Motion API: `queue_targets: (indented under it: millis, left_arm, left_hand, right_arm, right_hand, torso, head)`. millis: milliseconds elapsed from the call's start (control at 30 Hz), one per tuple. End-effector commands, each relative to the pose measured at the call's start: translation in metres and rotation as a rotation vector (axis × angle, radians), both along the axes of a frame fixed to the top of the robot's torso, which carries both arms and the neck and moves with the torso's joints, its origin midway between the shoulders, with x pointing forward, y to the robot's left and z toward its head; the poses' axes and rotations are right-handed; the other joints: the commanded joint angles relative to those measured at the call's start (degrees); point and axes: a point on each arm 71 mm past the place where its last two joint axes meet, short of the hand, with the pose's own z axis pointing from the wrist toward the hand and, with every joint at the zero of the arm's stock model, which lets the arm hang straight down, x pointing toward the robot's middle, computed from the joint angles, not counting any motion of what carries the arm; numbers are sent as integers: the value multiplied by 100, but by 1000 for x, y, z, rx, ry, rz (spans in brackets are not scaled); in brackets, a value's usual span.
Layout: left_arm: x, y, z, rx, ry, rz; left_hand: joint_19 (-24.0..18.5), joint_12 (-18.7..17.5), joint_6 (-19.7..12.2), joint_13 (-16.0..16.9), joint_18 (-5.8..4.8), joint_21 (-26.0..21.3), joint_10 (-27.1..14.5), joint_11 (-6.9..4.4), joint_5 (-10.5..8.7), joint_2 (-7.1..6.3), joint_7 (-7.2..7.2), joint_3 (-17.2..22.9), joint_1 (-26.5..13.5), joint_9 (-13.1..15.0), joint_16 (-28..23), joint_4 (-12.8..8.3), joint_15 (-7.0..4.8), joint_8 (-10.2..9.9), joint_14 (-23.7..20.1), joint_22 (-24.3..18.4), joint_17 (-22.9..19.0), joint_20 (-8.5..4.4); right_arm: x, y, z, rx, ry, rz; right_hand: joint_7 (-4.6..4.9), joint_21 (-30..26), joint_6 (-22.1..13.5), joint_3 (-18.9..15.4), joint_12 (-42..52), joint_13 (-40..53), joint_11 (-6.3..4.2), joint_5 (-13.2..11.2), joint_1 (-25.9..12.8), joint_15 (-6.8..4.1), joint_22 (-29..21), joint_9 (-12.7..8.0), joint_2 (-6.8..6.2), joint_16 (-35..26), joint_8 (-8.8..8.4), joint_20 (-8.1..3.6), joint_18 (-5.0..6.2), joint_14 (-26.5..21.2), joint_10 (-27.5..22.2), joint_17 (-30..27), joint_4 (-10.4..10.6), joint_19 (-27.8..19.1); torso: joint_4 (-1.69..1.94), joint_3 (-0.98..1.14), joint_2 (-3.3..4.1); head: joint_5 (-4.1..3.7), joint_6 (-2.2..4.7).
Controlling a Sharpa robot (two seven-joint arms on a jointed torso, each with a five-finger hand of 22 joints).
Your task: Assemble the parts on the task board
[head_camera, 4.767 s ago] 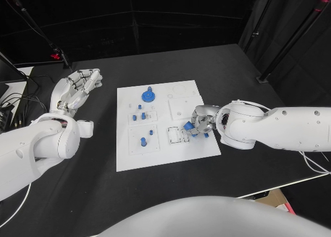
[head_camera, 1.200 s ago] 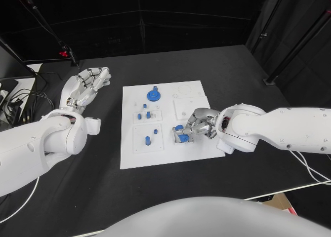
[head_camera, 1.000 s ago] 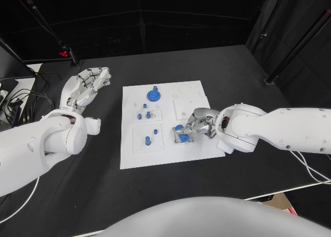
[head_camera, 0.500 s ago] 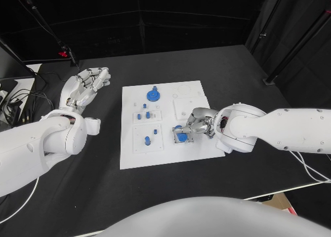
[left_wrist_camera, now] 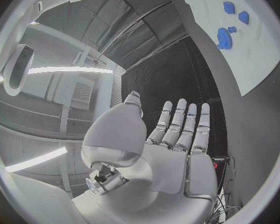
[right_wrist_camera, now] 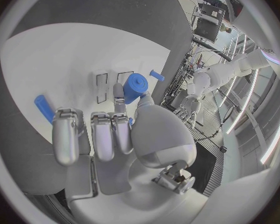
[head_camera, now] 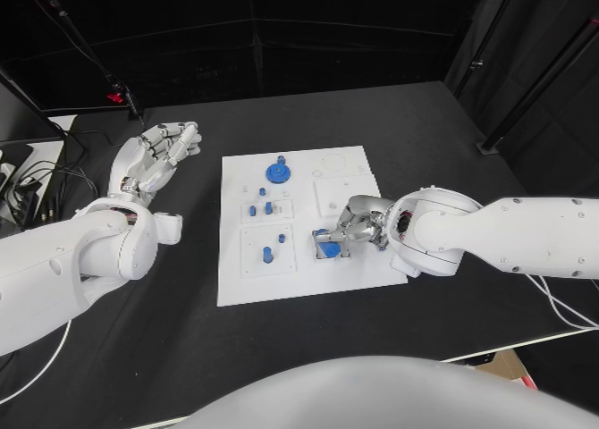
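Note:
The white task board lies mid-table. My right hand is over its right half and pinches a round blue part between thumb and a finger, just above a clear rectangular frame. The right wrist view shows that blue part at the fingertips of the right hand, with two slots beyond it. A blue gear, small blue pegs and a blue piece sit on the board's left half. My left hand is held raised and open over the table left of the board, empty.
Cables and a dark device lie at the table's left edge. A black stand foot is at the back right. Black table surrounds the board. In the left wrist view the board's corner carries blue parts.
My right hand has carried the blue part a little leftward over the clear frame and lowered it slightly. The left hand has stayed still.

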Motion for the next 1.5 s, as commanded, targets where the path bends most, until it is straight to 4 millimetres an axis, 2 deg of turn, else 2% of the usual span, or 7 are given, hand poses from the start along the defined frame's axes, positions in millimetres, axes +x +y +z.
queue_targets:
  millis: [33, 300, 667, 967, 1100, 1267, 1500]
  left_arm:
    - [-1, -1, 4, -20, -42, -19]
    - [-1, -1, 4, -19, -40, -19]
    - [-1, 0, 4, -19, -38, -19]
    - [0, 1, 4, -18, -37, -18]
    - [0, 1, 4, -17, -37, -16]
    - [0, 0, 3, -17, -37, -18]
    - [1, 1, 3, -16, -37, -15]
  left_hand:
    - [-52, 19, -39, -5, -58, 26, 2, 2, 22, 59, 776, -26, 13, -5, 21, 0, -9, 37, -31, -5, -5, -2]
    - [-61, 23, -41, -6, -58, 24, 2, 2, 26, 65, 776, -30, 17, -6, 26, 0, -9, 40, -32, -14, -11, -2]
    - [-61, 23, -41, -6, -58, 24, 2, 2, 26, 65, 776, -30, 17, -6, 26, 0, -9, 40, -32, -14, -11, -2]
    - [-65, 27, -42, -6, -59, 24, 1, 3, 32, 70, 776, -33, 21, -6, 32, -1, -9, 43, -30, -17, -16, -1]
    - [-65, 27, -42, -6, -59, 24, 1, 3, 32, 70, 776, -33, 21, -6, 32, -1, -9, 43, -30, -17, -16, -1]
    - [-63, 30, -43, -7, -59, 24, 0, 3, 37, 75, 776, -35, 26, -6, 37, -1, -9, 45, -29, -14, -21, -1]
    - [-64, 33, -40, -7, -59, 24, -1, 3, 40, 78, 776, -38, 30, -6, 45, -1, -10, 50, -22, -14, -24, -2]
  right_arm:
    - [0, 1, 1, -14, -8, 11]
    - [1, 1, 2, -3, -26, 6]
    - [1, 2, 5, 17, -57, -5]
    - [-4, -7, 15, 77, -141, -3]
    - [-6, -16, 24, 147, -220, -25]
    - [-7, -40, 26, 164, -246, -47]
    - [-12, -72, 26, 68, -235, -91]
  right_hand:
    - [-3, -33, -25, -61, 14, 1508, -23, -46, -36, -46, 1313, 27, -34, 14, 25, -47, -49, 615, 607, 1509, -9, 340]
    - [24, -32, -170, -214, 14, 1508, -4, -219, -182, -48, 1317, 160, -55, 14, 91, -55, -50, 615, 607, 1509, 3, 343]
    - [20, -30, -195, -256, 14, 1508, -5, -190, -241, -45, 1319, 226, -26, 14, 142, -54, -51, 615, 607, 1509, -3, 345]
    - [-2, -60, -300, -245, 14, 1508, -29, -477, 237, -93, 1310, 470, -148, 14, 325, -92, -43, 615, 607, 1509, -53, 332]
    - [60, -95, -551, -210, 14, 1508, 25, -337, 504, -69, 1297, 545, -225, 14, 359, -84, -35, 615, 607, 1509, -59, 314]
    - [185, -108, -1133, -180, 14, 1508, 134, -166, 699, 6, 1296, 594, -324, 14, 396, -26, -34, 615, 607, 1509, -37, 309]
    - [249, -35, -1383, -213, 14, 1508, 193, 58, 524, 64, 1330, 652, -234, 14, 627, 33, -54, 615, 607, 1509, -1, 352]
  torso:
    - [-1, 3, 0]
    - [2, 2, 0]
    - [-4, 0, 2]
    - [1, -1, -3]
    - [-6, -3, -7]
    - [24, -9, -3]
    - [-21, -7, 0]
  head:
    - [6, 1]
    - [2, 1]
    - [4, 1]
    - [8, 1]
    - [-17, 1]
    - [-145, 1]
    - [-197, 1]
